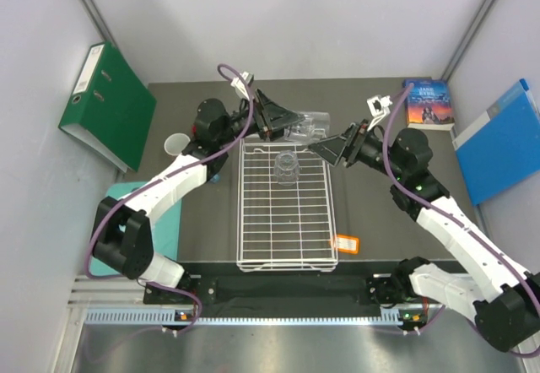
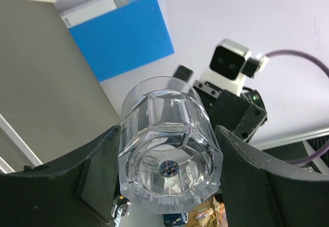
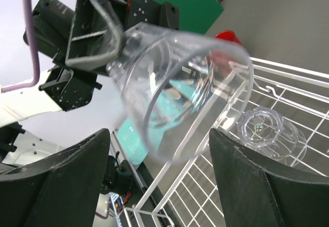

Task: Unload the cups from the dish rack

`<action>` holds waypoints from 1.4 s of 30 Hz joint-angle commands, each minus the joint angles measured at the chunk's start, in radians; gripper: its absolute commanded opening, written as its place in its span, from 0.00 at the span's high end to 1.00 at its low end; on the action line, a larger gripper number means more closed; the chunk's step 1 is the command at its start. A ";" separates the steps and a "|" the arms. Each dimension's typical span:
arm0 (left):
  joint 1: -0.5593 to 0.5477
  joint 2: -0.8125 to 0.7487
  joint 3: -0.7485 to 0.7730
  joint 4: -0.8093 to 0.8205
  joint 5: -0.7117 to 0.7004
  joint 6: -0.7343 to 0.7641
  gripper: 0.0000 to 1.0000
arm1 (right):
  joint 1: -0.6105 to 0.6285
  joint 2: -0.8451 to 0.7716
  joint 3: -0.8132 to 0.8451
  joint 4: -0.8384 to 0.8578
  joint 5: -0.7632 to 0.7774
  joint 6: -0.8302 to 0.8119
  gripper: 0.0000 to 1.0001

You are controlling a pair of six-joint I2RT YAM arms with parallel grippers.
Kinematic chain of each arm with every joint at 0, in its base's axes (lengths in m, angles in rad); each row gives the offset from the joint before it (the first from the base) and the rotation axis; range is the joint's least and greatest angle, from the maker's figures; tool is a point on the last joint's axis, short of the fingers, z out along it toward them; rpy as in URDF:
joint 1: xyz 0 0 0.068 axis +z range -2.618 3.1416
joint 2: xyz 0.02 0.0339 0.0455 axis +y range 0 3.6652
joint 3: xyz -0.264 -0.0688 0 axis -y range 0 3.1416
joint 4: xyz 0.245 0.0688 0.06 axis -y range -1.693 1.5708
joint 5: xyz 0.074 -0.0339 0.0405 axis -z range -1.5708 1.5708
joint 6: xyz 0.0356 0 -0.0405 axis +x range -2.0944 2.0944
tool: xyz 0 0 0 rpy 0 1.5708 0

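Left end effector pinches a clear glass tumbler near its base, holding it on its side over the far edge of the dish rack. A second tumbler sits upside down inside the rack. Right end effector is spread wide, facing the held tumbler's open mouth.

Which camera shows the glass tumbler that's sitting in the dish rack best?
The right wrist view: the tumbler sits close and sharp on the dish rack wires. The top external view shows it small, in the rack's far half. The left wrist view misses it; a second tumbler fills that frame.
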 commanded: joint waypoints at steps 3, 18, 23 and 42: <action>-0.047 -0.004 -0.009 0.125 0.020 -0.029 1.00 | -0.006 0.059 0.044 0.149 -0.040 0.044 0.25; -0.089 0.016 0.034 -0.052 -0.004 0.112 0.48 | 0.008 0.028 0.038 0.005 0.015 0.001 1.00; -0.003 -0.034 0.064 -0.244 -0.119 0.224 0.01 | 0.004 -0.035 0.116 -0.210 0.186 -0.097 1.00; 0.166 -0.024 0.173 -0.944 -0.472 0.340 0.01 | -0.118 0.416 0.489 -0.983 0.794 -0.092 1.00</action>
